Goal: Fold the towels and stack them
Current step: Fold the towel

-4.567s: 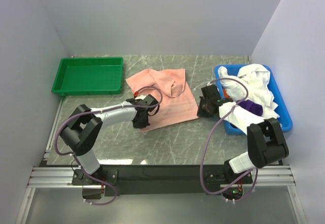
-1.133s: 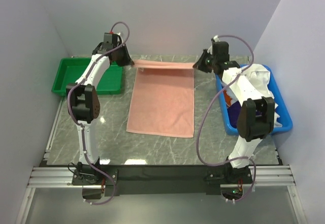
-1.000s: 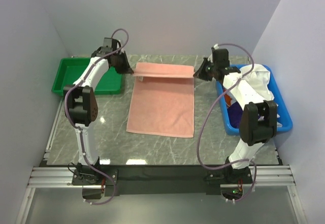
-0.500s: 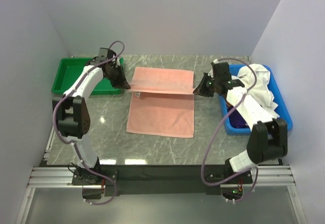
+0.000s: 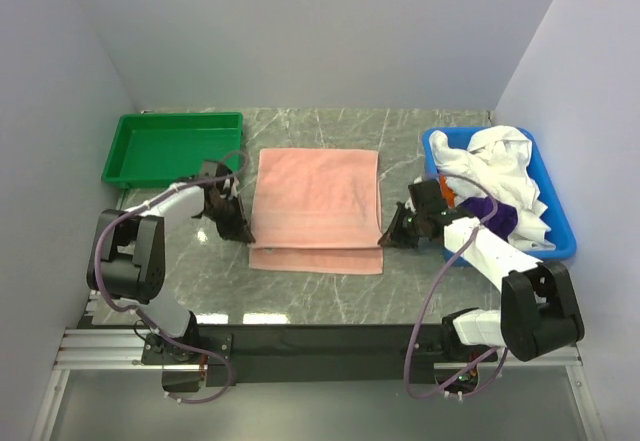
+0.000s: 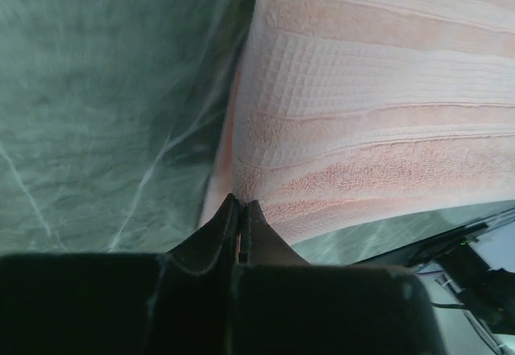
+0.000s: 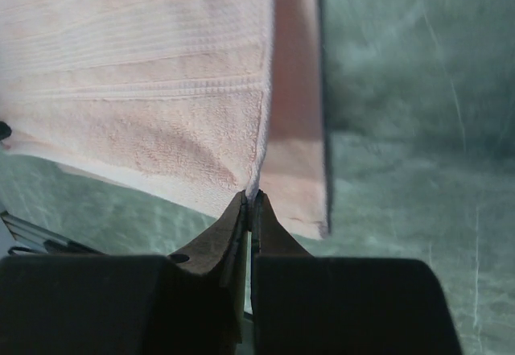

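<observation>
The salmon-pink towel (image 5: 316, 201) lies doubled over in the middle of the table, its upper layer ending just short of the near edge. My left gripper (image 5: 243, 234) is shut on the upper layer's near-left corner, pinched at the fingertips in the left wrist view (image 6: 240, 204). My right gripper (image 5: 384, 242) is shut on the near-right corner, the hem caught between its tips (image 7: 251, 198). The lower layer (image 7: 294, 170) shows beneath the held edge. White towels (image 5: 500, 156), a purple towel (image 5: 493, 209) and a bit of orange towel (image 5: 447, 194) sit crumpled in the bin.
The blue bin (image 5: 560, 241) stands at the right edge, close behind my right arm. An empty green tray (image 5: 172, 149) sits at the back left. Grey walls close in the left, back and right sides. Bare marble lies between the towel and the near rail.
Both grippers carried the towel's far edge up and over toward me, then down to the table. The pink towel went from spread long to folded in half.
</observation>
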Available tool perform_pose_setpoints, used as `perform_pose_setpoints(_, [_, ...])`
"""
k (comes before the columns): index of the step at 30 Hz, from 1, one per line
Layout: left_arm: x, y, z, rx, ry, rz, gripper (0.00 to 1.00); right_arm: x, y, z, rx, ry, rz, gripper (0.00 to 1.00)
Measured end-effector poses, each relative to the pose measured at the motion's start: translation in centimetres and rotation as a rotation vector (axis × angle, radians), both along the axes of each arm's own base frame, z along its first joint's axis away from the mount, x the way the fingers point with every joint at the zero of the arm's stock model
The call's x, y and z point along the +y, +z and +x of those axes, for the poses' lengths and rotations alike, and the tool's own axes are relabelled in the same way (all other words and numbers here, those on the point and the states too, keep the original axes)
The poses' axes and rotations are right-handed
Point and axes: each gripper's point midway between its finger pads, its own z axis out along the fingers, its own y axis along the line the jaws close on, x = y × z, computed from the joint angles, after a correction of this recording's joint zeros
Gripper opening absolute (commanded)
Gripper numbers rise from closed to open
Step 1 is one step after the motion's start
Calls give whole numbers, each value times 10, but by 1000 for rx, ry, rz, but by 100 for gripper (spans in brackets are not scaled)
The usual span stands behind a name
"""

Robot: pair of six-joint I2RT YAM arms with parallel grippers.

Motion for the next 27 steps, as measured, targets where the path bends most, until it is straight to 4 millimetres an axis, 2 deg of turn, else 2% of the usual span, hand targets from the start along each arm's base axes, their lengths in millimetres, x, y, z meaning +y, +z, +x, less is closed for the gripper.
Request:
perform_pose_setpoints(2, [-1, -17, -19, 48, 2, 2, 1, -1, -17, -13, 51, -6, 4, 0])
perform_pose_setpoints(4, [-1, -26, -27, 69, 16, 2, 1, -1, -28, -19, 87, -10, 6, 0])
perform_pose_setpoints(12, [-2, -32, -22, 27, 74, -9, 1, -3, -55, -11, 135, -33, 1, 0])
perform_pose_setpoints(20, [-9, -32, -15, 7, 121, -47, 1, -12, -58, 7, 131, -82, 34, 0])
perform_pose_setpoints(27, [-13, -27, -5, -19, 138, -53, 1, -16, -49, 26, 100, -87, 7, 0])
